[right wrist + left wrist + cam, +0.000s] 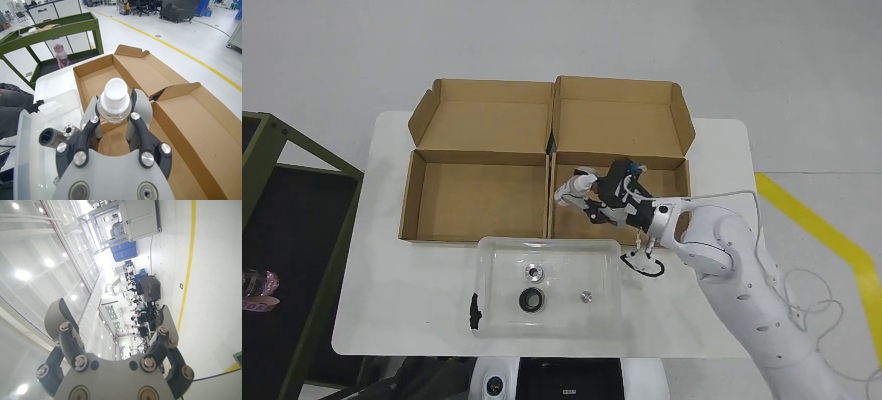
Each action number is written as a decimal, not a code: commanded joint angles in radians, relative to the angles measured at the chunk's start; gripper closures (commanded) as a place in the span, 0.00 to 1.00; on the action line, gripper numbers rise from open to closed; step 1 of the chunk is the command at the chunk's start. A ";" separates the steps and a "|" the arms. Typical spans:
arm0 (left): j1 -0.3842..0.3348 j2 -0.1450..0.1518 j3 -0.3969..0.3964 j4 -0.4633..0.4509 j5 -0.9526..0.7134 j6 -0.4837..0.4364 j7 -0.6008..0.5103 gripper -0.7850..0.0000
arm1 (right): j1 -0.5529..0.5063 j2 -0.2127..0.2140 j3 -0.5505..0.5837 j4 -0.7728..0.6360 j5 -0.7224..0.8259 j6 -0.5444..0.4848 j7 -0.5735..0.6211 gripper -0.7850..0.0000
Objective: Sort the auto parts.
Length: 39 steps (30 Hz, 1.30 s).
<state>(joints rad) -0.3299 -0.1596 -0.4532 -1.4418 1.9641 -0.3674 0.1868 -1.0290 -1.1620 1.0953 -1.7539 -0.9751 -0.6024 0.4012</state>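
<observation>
My right gripper [114, 105] is shut on a white stepped plastic part [115, 98] with a clear rim, held above the right cardboard box [189, 121]. From above, that gripper [594, 199] and the white part [575, 187] hang over the right box [667, 170] near its left wall. A clear plastic bin [487, 300] in front of the boxes holds a black ring-shaped bearing [533, 299], a metal cylinder [533, 271] and a small metal disc [586, 295]. My left gripper [113, 311] is open, pointing up into the room, with nothing between its fingers.
The left cardboard box [474, 198] stands beside the right one, both with lids folded back. A green metal cart [282, 250] with a pink bottle [61, 56] stands left of the white table [392, 290]. A black clip [475, 312] sits on the bin's left rim.
</observation>
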 commanded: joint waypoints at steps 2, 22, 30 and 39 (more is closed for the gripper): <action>0.000 0.000 0.000 0.000 0.000 0.000 0.000 0.00 | 0.028 -0.006 -0.020 0.035 -0.017 0.022 0.005 1.00; 0.000 0.000 0.000 0.000 0.000 0.000 0.000 0.00 | 0.180 -0.056 -0.172 0.291 -0.192 0.165 -0.028 1.00; 0.000 0.000 0.000 0.000 0.000 0.000 0.000 0.00 | 0.207 -0.075 -0.217 0.353 -0.245 0.196 -0.032 0.87; 0.000 0.000 0.000 0.000 0.000 0.000 0.000 0.00 | 0.193 -0.083 -0.200 0.358 -0.169 0.193 -0.025 0.00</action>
<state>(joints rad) -0.3299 -0.1596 -0.4532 -1.4418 1.9641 -0.3674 0.1868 -0.8346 -1.2450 0.8921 -1.3900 -1.1605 -0.3973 0.3732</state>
